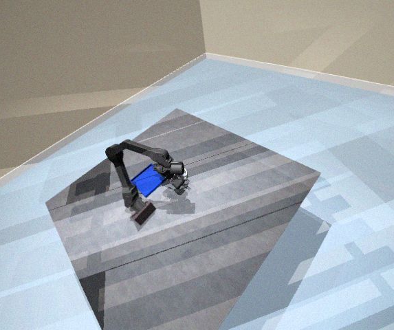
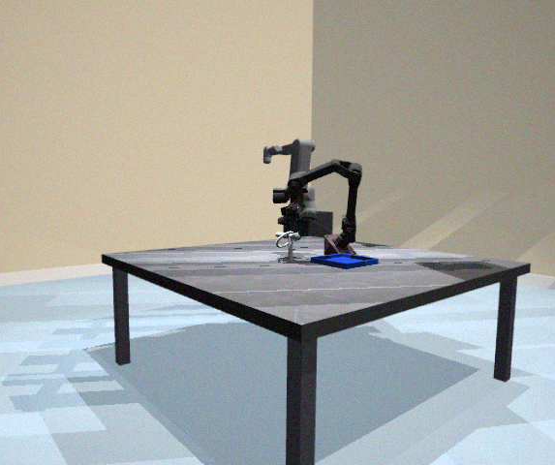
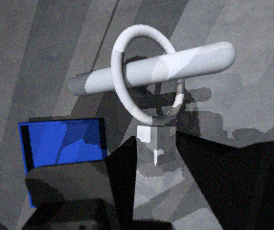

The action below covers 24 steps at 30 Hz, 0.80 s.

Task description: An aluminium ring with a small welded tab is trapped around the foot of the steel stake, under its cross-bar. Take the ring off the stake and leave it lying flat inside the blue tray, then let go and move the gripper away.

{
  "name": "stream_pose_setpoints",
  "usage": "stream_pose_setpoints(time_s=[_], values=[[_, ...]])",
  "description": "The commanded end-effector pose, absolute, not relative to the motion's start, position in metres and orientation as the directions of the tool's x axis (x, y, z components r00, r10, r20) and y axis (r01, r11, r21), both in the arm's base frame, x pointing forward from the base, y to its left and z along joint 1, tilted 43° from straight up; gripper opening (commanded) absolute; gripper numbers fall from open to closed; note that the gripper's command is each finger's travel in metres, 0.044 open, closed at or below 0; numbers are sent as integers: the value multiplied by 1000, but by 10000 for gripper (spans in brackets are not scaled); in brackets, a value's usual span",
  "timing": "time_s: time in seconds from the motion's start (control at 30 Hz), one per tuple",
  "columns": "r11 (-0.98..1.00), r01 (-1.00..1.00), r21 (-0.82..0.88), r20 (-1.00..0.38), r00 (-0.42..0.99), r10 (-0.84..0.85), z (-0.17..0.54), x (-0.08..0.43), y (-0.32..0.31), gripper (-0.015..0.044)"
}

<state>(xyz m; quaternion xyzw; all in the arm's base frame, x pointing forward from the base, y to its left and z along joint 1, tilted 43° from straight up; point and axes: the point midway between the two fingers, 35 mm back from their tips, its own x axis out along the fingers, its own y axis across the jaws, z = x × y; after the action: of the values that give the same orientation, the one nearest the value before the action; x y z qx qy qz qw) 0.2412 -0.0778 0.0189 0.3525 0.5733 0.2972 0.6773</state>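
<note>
The ring is pale metal. It stands tilted up around the stake's cross-bar, passing in front of the bar on one side and behind it on the other. The stake's post rises from the table in the exterior view; in the wrist view it is mostly hidden, and I cannot tell how the ring lies to it. My gripper is shut on the ring's tab, just beside the bar. The blue tray is empty.
The tray lies beside the stake, on the side towards the arm's base. The grey table carries them all. The cross-bar sticks out on both sides of the ring. The arm hides much of the stake in the top view.
</note>
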Motion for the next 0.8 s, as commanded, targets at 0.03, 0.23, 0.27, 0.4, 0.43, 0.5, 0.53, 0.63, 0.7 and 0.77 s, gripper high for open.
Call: stream_pose_setpoints(time_s=[0.03, 0.23, 0.27, 0.4, 0.43, 0.5, 0.53, 0.63, 0.7, 0.77], values=[[553, -1, 833, -544, 177, 820, 15, 242, -82, 0], [527, 0, 850, -519, 177, 837, 11, 242, -85, 0], [527, 0, 850, -519, 177, 837, 11, 242, -86, 0], [526, 0, 850, -518, 176, 837, 10, 242, -90, 0], [526, 0, 850, -518, 176, 837, 10, 242, -90, 0], [526, 0, 850, -518, 176, 837, 10, 242, -90, 0], [526, 0, 850, -518, 176, 837, 10, 242, -91, 0], [527, 0, 850, -518, 176, 837, 10, 242, -94, 0], [527, 0, 850, -518, 176, 837, 10, 242, -95, 0], [527, 0, 850, -518, 176, 837, 10, 243, -95, 0]])
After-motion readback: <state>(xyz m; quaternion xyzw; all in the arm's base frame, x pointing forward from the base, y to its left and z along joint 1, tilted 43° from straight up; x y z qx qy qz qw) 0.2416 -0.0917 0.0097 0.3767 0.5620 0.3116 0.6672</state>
